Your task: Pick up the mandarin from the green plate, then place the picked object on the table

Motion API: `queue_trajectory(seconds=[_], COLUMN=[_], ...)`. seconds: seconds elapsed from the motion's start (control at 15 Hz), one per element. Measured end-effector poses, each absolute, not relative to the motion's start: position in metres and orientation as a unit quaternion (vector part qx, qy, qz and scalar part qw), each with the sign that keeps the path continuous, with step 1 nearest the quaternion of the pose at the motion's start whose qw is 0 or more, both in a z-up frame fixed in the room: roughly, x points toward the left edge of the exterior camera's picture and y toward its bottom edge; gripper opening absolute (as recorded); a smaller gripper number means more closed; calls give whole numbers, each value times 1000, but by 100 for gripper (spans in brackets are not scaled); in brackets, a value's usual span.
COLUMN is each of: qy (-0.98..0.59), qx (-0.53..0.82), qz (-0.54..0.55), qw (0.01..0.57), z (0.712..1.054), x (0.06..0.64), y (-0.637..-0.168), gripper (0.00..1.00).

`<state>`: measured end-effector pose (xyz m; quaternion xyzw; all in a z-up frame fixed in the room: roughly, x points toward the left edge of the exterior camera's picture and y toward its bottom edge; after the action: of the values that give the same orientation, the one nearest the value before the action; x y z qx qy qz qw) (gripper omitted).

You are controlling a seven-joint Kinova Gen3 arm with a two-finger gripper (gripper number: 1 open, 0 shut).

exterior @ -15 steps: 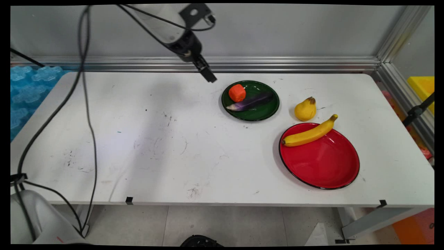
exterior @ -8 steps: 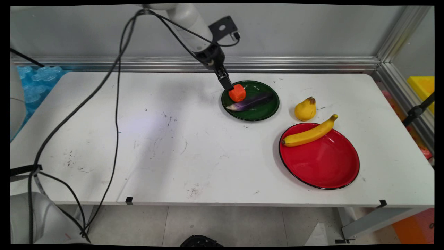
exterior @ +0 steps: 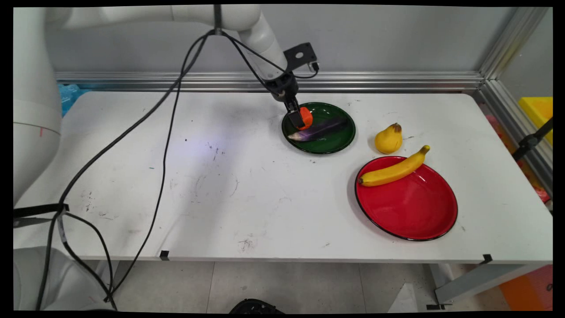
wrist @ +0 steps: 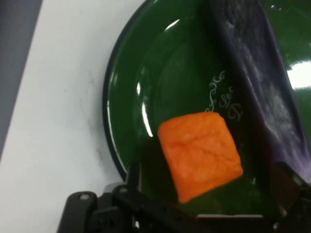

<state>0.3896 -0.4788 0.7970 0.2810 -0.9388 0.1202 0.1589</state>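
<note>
Fingers (wrist: 286,187) spread astride orange block (wrist: 199,153) on green plate (exterior: 337,141), white table (exterior: 220,176).

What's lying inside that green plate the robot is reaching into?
On the green plate lie an orange block and a purple eggplant beside it. The open gripper straddles the block, its fingers hiding a little of the plate's floor around it.

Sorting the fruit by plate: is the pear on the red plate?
No. The pear sits on the bare table just behind the red plate, which holds only the banana.
</note>
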Motion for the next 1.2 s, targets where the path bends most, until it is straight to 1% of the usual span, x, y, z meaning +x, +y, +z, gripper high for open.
queue_trajectory(seconds=[0.27, 0.33, 0.53, 0.73, 0.93, 1.2], qy=[-943, -945, -950, -955, -957, -956], qx=[270, 266, 251, 233, 221, 222], qz=[115, 115, 115, 117, 122, 124], qw=[154, 153, 149, 144, 142, 148], z=[785, 783, 781, 789, 807, 847], x=[383, 382, 379, 379, 380, 382], y=[-489, -490, -494, -490, -479, -447], gripper=[100, 0, 0, 0, 0, 0])
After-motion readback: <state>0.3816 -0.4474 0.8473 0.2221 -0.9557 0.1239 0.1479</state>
